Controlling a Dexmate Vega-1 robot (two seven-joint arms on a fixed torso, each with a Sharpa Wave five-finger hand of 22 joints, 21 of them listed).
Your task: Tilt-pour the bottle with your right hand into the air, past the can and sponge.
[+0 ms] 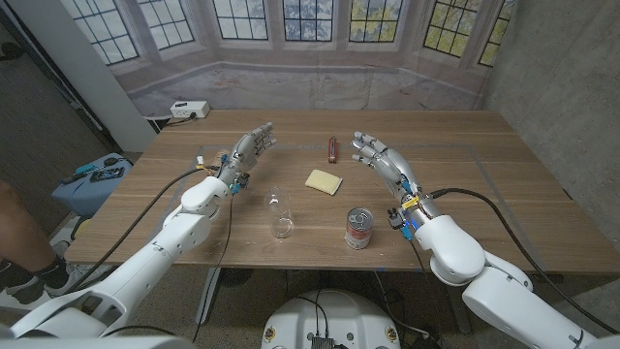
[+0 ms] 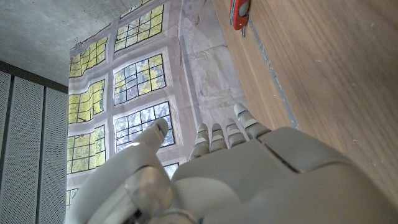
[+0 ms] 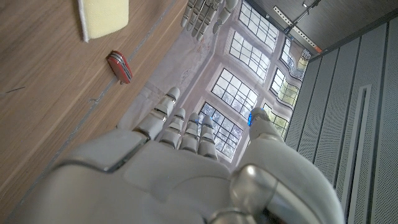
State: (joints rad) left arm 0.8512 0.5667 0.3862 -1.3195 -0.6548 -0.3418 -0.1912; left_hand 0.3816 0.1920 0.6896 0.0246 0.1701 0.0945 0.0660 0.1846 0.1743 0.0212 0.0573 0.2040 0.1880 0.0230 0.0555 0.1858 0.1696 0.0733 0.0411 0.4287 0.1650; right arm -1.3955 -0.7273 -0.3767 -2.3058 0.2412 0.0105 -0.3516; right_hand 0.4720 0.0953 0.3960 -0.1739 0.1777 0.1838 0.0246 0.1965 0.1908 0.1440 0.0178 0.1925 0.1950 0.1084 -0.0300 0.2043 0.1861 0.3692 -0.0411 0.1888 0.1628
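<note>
The clear bottle [image 1: 280, 215] stands upright on the counter [image 1: 504, 184], nearer the robot and to the left of the right robot hand [image 1: 380, 155], which is held with fingers apart and empty. The can [image 1: 359, 229] stands between them; the left robot hand [image 1: 247, 150], also spread and empty, is the nearer one.

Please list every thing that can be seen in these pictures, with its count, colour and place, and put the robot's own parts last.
bottle: one, clear, upright on the table near the front edge, left of the can.
can: one, silver with a red label, upright near the front edge.
sponge: one, pale yellow, flat at the table's middle.
pocket knife: one, dark red, lying behind the sponge.
power strip: one, white, on the table's far left corner.
table: one, brown wood.
person's leg: one, at the head view's left edge.
left hand: one, grey, open, above the table's left part.
right hand: one, grey, open, right of the sponge.
</note>
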